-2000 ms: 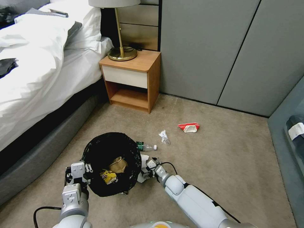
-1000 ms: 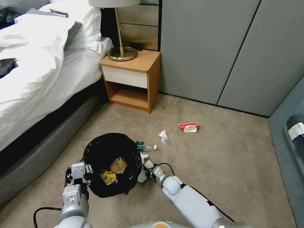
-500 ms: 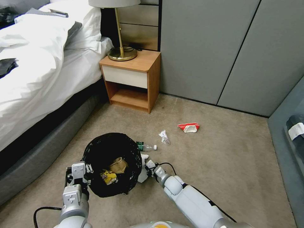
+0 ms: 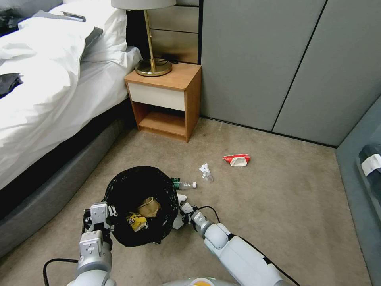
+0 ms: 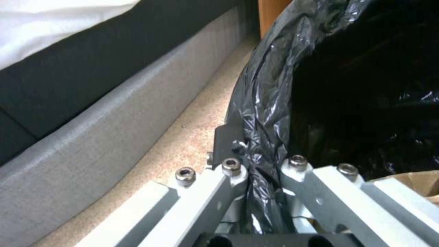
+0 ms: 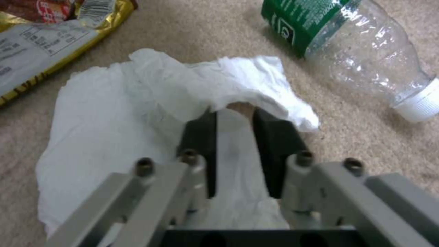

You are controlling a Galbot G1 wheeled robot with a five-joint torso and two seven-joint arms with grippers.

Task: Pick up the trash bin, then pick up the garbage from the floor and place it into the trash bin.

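Note:
The trash bin (image 4: 137, 186), lined with a crinkly black bag (image 5: 270, 96), stands on the floor (image 4: 278, 206) with tan paper (image 4: 149, 206) and a yellow wrapper (image 4: 136, 221) inside. My left gripper (image 4: 98, 217) (image 5: 261, 171) is shut on its near-left rim. Low at the bin's right side, my right gripper (image 4: 183, 209) (image 6: 235, 115) has its fingers a little open at a fold of crumpled white tissue (image 6: 137, 103) (image 4: 181, 197) lying on the carpet. More garbage lies around: a clear bottle with a green label (image 4: 184, 184) (image 6: 366, 48) and a gold snack wrapper (image 6: 41, 34).
A clear plastic scrap (image 4: 205, 171) and a red-and-white packet (image 4: 237, 159) lie farther out on the carpet. A bed (image 4: 43, 103) runs along the left, with its grey base (image 5: 91, 137) close to the bin. A wooden nightstand (image 4: 166, 99) with a lamp stands behind, and grey wall panels (image 4: 278, 59) close the back.
My right arm has slid a little left and nearer, bringing its gripper closer to the bin's side at the tissue. The left gripper and the bin have stayed put.

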